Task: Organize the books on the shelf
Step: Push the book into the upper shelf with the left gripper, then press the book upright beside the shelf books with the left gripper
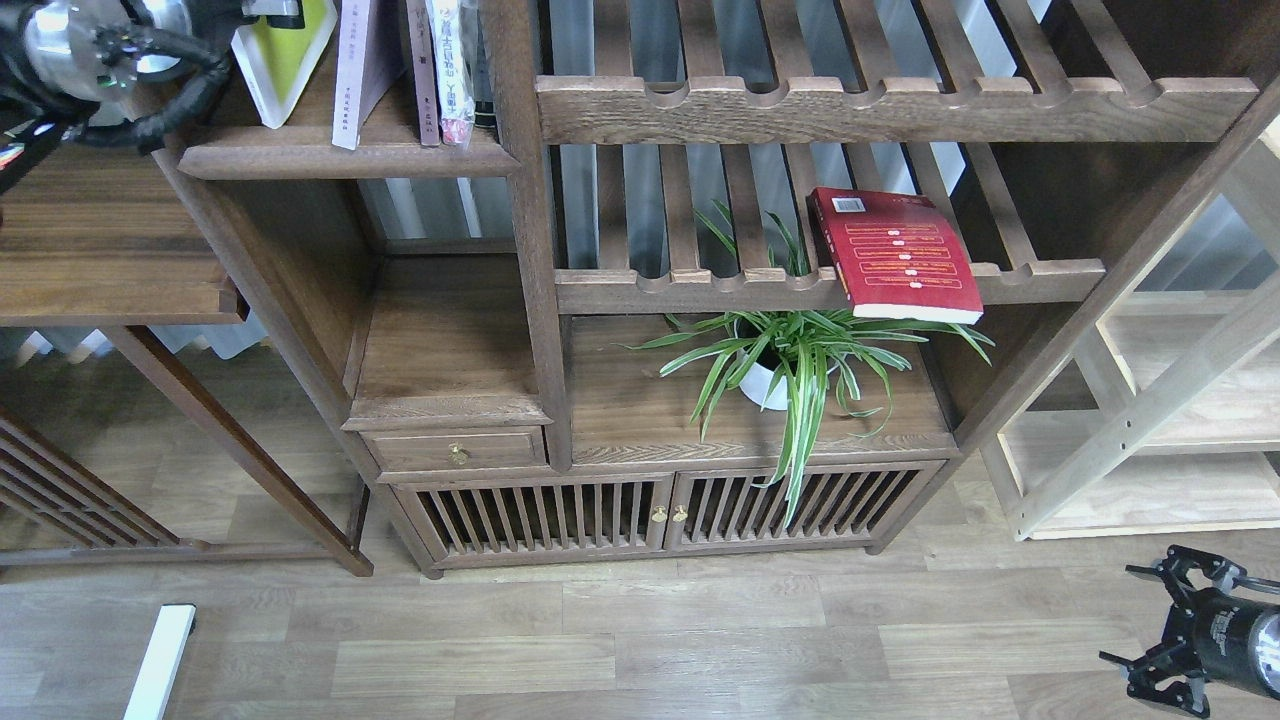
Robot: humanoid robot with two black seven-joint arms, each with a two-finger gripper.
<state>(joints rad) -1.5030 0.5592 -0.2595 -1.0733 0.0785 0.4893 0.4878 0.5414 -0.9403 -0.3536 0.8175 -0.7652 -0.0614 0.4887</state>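
The shelf (pixel 350 160) is the dark board with a rounded lip at the top left. The yellow-green book (pixel 285 55) stands tilted on it, cover showing. The pale lavender book (pixel 352 75) stands upright beside it. My left gripper (pixel 270 8) is at the top edge on the yellow-green book's upper end, mostly cut off, and seems shut on it. The red book (pixel 895 255) with yellow bands lies flat on a slatted rack (pixel 700 285), overhanging its front rail. My right gripper (pixel 1125 615) hangs open and empty low at the bottom right, over the floor.
A thin brown-spined book (pixel 422 80) and a plastic-wrapped book (pixel 450 70) stand right of the lavender one. A potted spider plant (pixel 790 365) sits under the red book. A pale light-wood rack (pixel 1150 440) stands at the right, a dark side table (pixel 100 250) at the left.
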